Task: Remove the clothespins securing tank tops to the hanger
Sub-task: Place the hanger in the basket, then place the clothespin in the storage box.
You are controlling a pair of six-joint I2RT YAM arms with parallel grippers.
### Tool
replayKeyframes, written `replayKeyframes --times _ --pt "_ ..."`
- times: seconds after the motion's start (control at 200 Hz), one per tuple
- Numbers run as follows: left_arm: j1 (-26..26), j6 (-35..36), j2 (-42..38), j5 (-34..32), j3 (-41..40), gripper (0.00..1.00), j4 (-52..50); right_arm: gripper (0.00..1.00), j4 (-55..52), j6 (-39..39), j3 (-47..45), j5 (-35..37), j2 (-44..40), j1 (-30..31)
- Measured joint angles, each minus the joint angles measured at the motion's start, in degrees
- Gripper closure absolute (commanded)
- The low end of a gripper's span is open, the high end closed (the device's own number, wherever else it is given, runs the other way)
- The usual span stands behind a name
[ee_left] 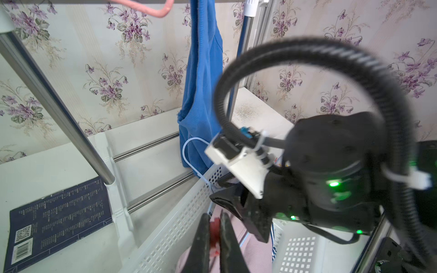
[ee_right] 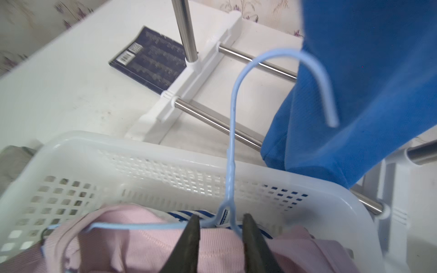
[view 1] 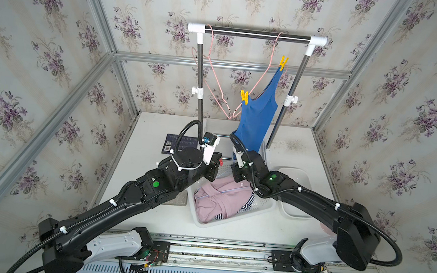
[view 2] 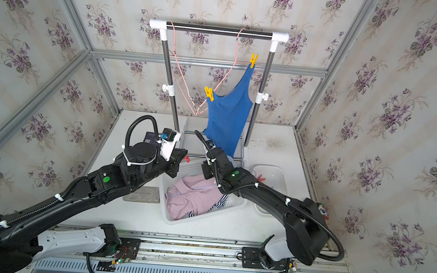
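Red clothespin in left fingers, wrist view

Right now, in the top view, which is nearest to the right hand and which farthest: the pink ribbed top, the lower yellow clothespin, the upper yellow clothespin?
1. Pink ribbed fabric top: in the white plastic basket, just under the right hand.
2. Lower yellow plastic clothespin: on the blue hanging top, left strap.
3. Upper yellow plastic clothespin: highest, by the rack's right post.

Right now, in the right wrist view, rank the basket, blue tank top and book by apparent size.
1. White basket, though nearest the camera.
2. Blue tank top, partly cropped.
3. Dark book, clearly smallest.
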Motion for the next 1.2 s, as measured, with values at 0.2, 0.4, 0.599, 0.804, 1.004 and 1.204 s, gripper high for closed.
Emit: replayKeyframes --times 0.2,0.4,0.599,0.804,1.004,1.204 --pt "5.4 -2.0 -1.7 7.7 -7.4 1.0 5.8 0.32 11.1 3.4 -11.2 -19.0 -13.1 -10.7" --pt "10.9 -2.5 -3.3 24.0 -14.1 1.0 19.3 0.29 27.4 12.3 -20.6 -43.1 -20.7 -23.8" --pt "14.5 -4.0 1.2 41.9 -11.2 0.98 28.3 0.29 43.4 20.3 -22.9 -60.3 -20.7 -26.0" --pt "14.6 -4.4 8.0 53.9 -5.4 0.97 31.2 0.29 49.3 22.5 -22.8 -65.9 -20.6 -26.1" --pt "14.5 -5.6 12.0 59.6 -2.4 0.94 32.7 0.3 49.7 22.4 -22.0 -66.9 -20.6 -26.1" --pt "13.4 -6.5 15.8 63.1 0.7 0.93 33.0 0.33 52.7 24.1 -20.9 -69.2 -19.2 -26.1"
